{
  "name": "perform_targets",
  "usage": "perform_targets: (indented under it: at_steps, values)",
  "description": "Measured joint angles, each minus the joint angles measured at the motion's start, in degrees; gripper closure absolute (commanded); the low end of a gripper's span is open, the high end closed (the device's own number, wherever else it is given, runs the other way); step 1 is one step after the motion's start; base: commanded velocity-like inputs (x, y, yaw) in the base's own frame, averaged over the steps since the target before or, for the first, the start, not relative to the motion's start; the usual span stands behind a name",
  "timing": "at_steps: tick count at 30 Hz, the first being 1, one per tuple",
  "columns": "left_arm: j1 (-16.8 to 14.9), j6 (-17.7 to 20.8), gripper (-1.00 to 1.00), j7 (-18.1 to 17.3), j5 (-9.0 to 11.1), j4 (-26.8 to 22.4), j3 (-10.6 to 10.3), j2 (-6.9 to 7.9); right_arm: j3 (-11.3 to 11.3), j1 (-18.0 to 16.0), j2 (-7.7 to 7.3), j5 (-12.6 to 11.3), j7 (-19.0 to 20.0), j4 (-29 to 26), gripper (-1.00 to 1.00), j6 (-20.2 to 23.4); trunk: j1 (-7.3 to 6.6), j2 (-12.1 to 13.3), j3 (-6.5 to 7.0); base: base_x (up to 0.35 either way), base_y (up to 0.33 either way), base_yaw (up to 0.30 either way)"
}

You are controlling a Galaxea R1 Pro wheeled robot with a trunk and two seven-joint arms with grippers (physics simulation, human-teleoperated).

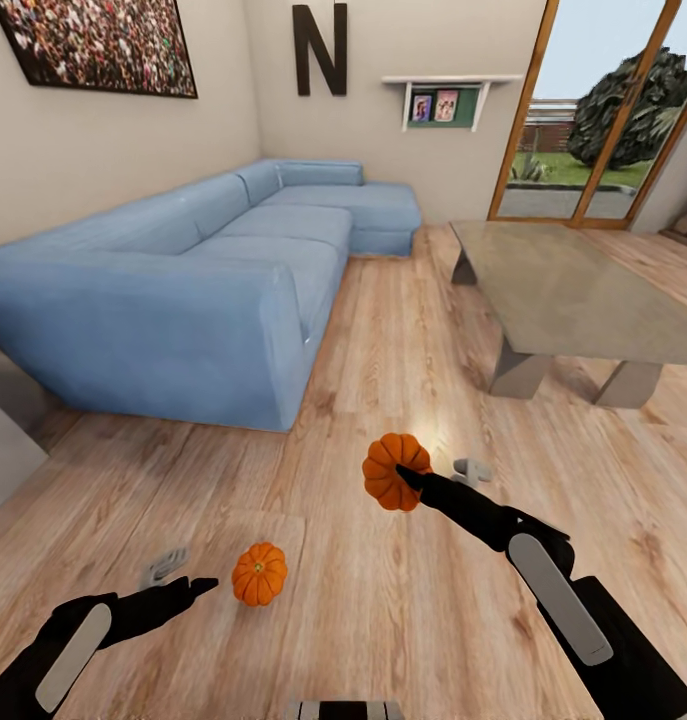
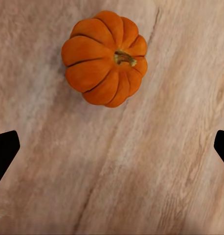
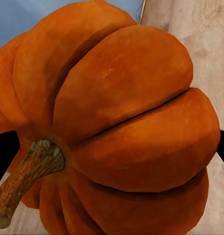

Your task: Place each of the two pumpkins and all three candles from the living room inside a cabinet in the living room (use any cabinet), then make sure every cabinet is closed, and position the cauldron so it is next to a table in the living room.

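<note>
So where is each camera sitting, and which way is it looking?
Head view: up on the robot's head, looking forward and down at the floor, blue sofa and table; both black arms show.
Left wrist view: on the left arm, looking down at the floor pumpkin; black jaw tips at both edges.
Right wrist view: on the right arm, close against the held pumpkin.
Shared: head view shows both too, floor pumpkin and held pumpkin.
</note>
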Motion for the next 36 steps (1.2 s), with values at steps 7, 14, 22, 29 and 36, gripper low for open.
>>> perform_targets:
  at_steps: [7,14,22,29,36]
  values:
    - [-0.01,0.02,-1.0,-0.22,0.12,0.0,-0.03,0.07,0.17,0.0,0.05,-0.96,8.14,-1.59,1.0,1.98,0.18,-0.1,-1.55,0.0,0.0,0.0]
    - [-0.02,0.14,-1.0,-0.45,0.27,0.0,0.12,0.15,0.08,-0.01,0.04,-0.49,12.53,-1.74,1.0,3.24,0.36,-0.19,-3.11,0.0,0.0,0.0]
    - [-0.02,0.3,-1.0,-4.37,0.9,-0.01,0.84,1.46,0.08,-0.01,0.04,-0.48,12.86,-1.75,1.0,3.2,0.57,-0.3,-4.88,0.0,0.0,0.0]
    - [-0.06,2.36,-1.0,-12.7,1.78,-0.11,7.52,4.01,0.08,-0.01,0.04,-0.52,13.32,-1.77,1.0,3.21,0.75,-0.39,-6.43,0.0,0.0,0.0]
    - [-0.11,5.59,-1.0,-15.51,2.86,0.08,9.23,4.76,0.09,-0.01,0.06,-0.48,13.66,-1.81,1.0,3.25,0.93,-0.49,-7.98,0.0,0.0,0.0]
